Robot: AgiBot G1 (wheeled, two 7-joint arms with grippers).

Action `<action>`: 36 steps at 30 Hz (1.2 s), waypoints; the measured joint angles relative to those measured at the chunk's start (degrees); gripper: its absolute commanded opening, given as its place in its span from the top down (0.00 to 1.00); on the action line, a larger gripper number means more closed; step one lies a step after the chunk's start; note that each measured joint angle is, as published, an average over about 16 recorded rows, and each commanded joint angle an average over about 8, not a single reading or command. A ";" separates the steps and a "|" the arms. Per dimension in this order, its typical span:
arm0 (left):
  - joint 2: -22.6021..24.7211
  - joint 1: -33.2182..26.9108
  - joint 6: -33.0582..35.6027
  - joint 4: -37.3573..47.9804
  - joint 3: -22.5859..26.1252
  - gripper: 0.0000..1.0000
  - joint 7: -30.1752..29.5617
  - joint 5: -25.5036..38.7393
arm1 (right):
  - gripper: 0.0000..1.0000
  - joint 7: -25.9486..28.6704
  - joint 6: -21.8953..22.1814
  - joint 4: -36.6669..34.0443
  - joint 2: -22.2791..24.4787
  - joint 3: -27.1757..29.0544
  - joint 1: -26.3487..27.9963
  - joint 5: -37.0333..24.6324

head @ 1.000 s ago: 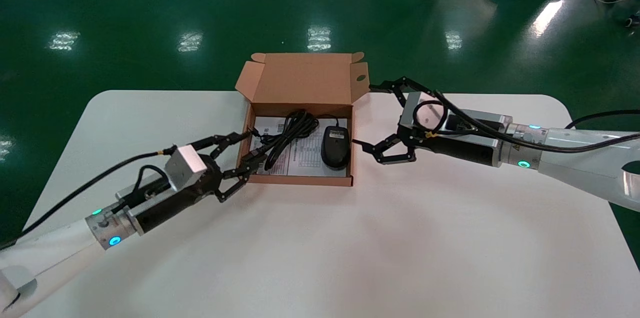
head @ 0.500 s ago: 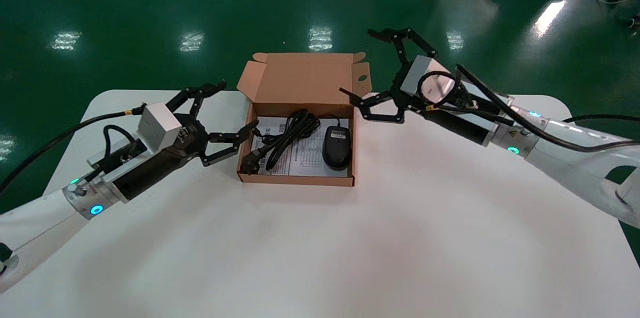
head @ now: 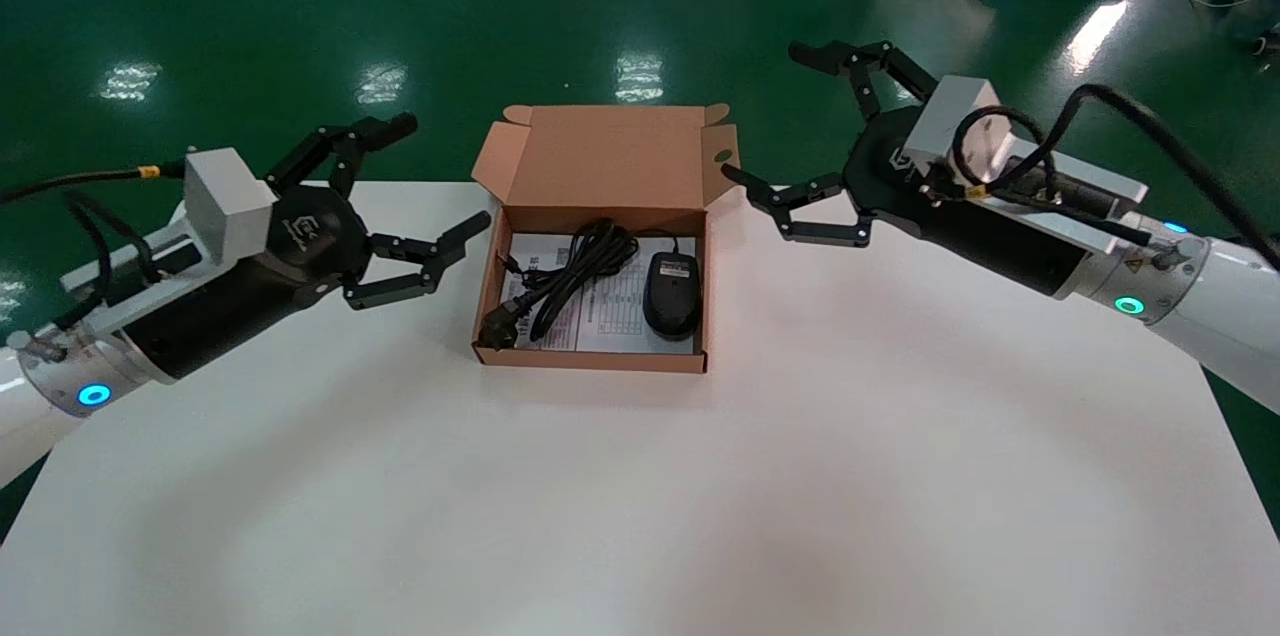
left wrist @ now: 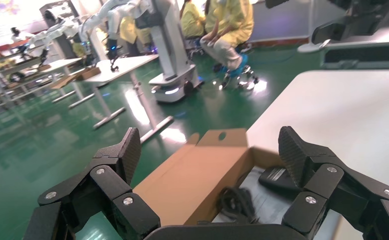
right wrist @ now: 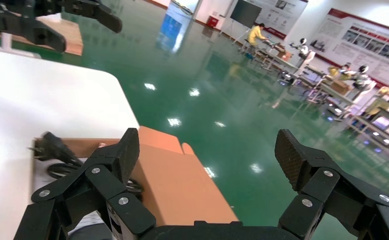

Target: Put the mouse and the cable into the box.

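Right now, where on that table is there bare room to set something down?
The widest bare patch is the white table between the cardboard box and the near edge. It is crowded inside the box, filled by the black cable, mouse and printed sheet, and at both flanks, where the left hand and right hand hover open.

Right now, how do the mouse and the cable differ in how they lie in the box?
The mouse sits in the box's right half; the cable fills its left. The mouse is compact and rounded; the cable is a long bundle lying diagonally. Both are black and rest on the printed sheet.
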 measured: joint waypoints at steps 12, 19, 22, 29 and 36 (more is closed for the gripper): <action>-4.96 2.02 1.79 -12.50 1.18 0.00 -12.99 -1.68 | 0.00 14.47 -2.01 13.46 6.43 0.41 -5.04 3.20; -7.86 3.20 2.84 -19.81 1.87 0.00 -20.58 -2.67 | 0.00 22.93 -3.19 21.33 10.19 0.65 -7.99 5.08; -9.11 3.70 3.29 -22.96 2.17 0.00 -23.86 -3.09 | 0.00 26.58 -3.70 24.72 11.81 0.75 -9.26 5.89; -12.07 4.91 4.36 -30.43 2.87 0.00 -31.62 -4.10 | 0.00 35.22 -4.90 32.76 15.65 0.99 -12.27 7.80; -15.10 6.14 5.45 -38.05 3.59 0.00 -39.54 -5.12 | 0.00 44.04 -6.13 40.96 19.57 1.24 -15.34 9.75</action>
